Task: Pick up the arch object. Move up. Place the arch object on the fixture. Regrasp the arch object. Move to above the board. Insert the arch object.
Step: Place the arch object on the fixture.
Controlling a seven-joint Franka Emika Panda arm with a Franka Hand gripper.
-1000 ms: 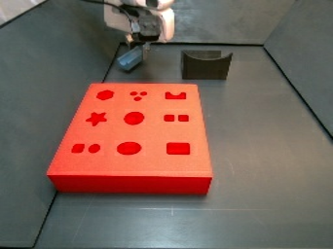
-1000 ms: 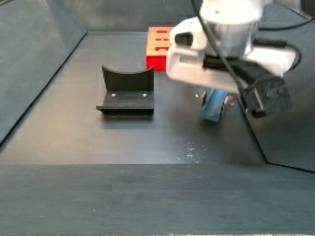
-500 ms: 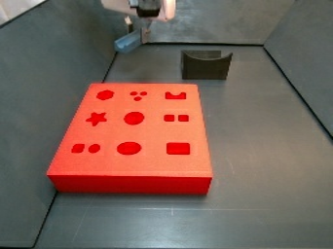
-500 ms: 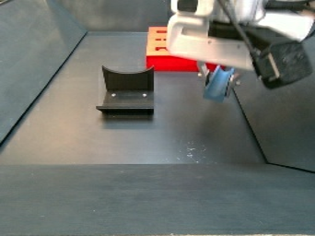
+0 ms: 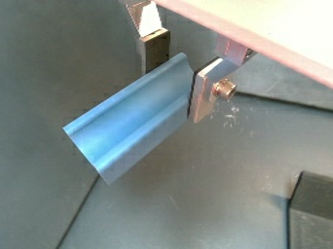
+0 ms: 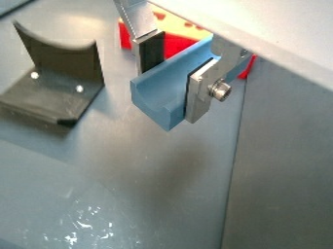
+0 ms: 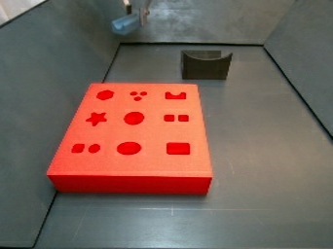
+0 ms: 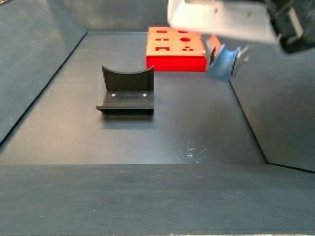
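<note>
- Gripper [image 6: 176,70] is clamped on the arch object [image 6: 169,86]; both wrist views show the silver fingers [image 5: 204,91] pressed on opposite faces of the grey-blue block, which hangs at a tilt below them.
- Position: in a side view the gripper [image 8: 224,57] is high above the floor, with the arch object [image 8: 223,61] well clear of every surface. In a side view the piece [image 7: 125,22] sits near the frame's upper edge.
- Fixture [image 8: 125,90] stands on the floor, well apart from the held piece; the board [image 7: 131,136] lies flat, untouched.
- Step in hand, as judged: the lift is near its end; transfer to the fixture comes next.
- Procedure: carry the piece over the fixture before descending. Line up its long axis with the curved dip [image 6: 58,55], lower slowly, and release only once it is seated. A tilted piece may tip on release.
- Change from the earlier frames: the gripper and piece have risen; a second ago the piece was just above the floor, and the arm body has now largely left one side view.
</note>
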